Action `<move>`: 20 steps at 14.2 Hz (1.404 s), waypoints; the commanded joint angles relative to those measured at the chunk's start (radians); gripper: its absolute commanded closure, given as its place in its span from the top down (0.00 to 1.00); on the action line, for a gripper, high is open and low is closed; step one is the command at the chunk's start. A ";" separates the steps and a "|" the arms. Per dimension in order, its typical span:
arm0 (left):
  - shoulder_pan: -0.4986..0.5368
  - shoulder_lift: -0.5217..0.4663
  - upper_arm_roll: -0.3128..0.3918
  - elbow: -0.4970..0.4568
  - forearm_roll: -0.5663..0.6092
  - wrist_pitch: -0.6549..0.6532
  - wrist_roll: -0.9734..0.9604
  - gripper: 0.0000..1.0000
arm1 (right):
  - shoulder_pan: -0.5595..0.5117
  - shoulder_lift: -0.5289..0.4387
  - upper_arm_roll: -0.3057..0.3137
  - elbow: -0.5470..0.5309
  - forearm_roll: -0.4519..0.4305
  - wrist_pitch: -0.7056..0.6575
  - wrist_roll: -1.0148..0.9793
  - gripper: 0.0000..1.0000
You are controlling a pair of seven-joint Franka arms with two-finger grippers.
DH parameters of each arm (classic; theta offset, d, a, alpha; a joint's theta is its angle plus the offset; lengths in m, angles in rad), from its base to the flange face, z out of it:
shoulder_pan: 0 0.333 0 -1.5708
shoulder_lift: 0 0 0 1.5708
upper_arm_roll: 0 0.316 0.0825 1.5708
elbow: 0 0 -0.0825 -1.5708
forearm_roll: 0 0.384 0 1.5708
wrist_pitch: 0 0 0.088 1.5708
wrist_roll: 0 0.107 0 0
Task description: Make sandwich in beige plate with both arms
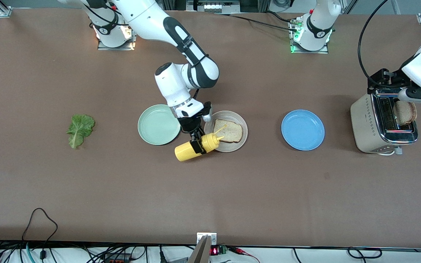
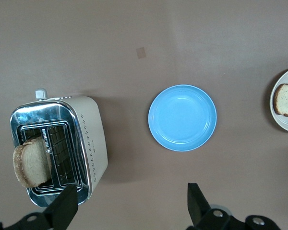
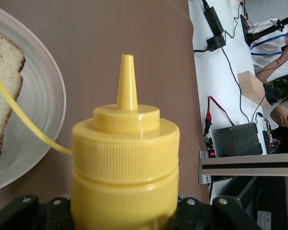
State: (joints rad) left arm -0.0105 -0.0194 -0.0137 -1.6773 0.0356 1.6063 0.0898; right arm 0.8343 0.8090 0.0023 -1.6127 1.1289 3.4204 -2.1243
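The beige plate (image 1: 243, 126) lies mid-table with one bread slice (image 1: 230, 132) on it. My right gripper (image 1: 197, 144) is shut on a yellow squeeze bottle (image 1: 186, 150), tilted, with its nozzle over the plate's edge. In the right wrist view the bottle (image 3: 125, 158) fills the middle, and a thin yellow strand runs from its cap across the bread (image 3: 2, 96). A second bread slice (image 1: 405, 112) stands in the toaster (image 1: 365, 124). My left gripper (image 2: 132, 206) hangs open above the toaster (image 2: 89, 139), holding nothing. A green lettuce leaf (image 1: 80, 129) lies on the table toward the right arm's end.
A mint green plate (image 1: 158, 125) sits beside the beige plate, toward the right arm's end. A blue plate (image 1: 302, 129) lies between the beige plate and the toaster. Cables run along the table edge nearest the front camera.
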 commanded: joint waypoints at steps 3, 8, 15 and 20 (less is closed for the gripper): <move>-0.002 -0.007 0.000 0.005 -0.013 -0.009 -0.007 1.00 | 0.132 0.027 -0.138 0.013 -0.020 0.071 -0.085 0.24; -0.002 -0.008 0.000 0.004 -0.013 -0.009 -0.005 1.00 | 0.266 0.073 -0.288 0.008 -0.018 0.086 -0.134 0.24; 0.000 -0.007 0.000 0.004 -0.013 -0.009 0.002 1.00 | 0.278 0.093 -0.303 -0.006 -0.018 0.091 -0.290 0.24; 0.000 -0.008 0.000 0.004 -0.013 -0.009 0.004 1.00 | 0.285 0.114 -0.305 -0.013 -0.017 0.091 -0.327 0.24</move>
State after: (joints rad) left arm -0.0106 -0.0194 -0.0137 -1.6773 0.0356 1.6063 0.0898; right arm 1.1049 0.9123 -0.3041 -1.6236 1.0956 3.4146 -2.3217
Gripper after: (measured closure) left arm 0.000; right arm 0.581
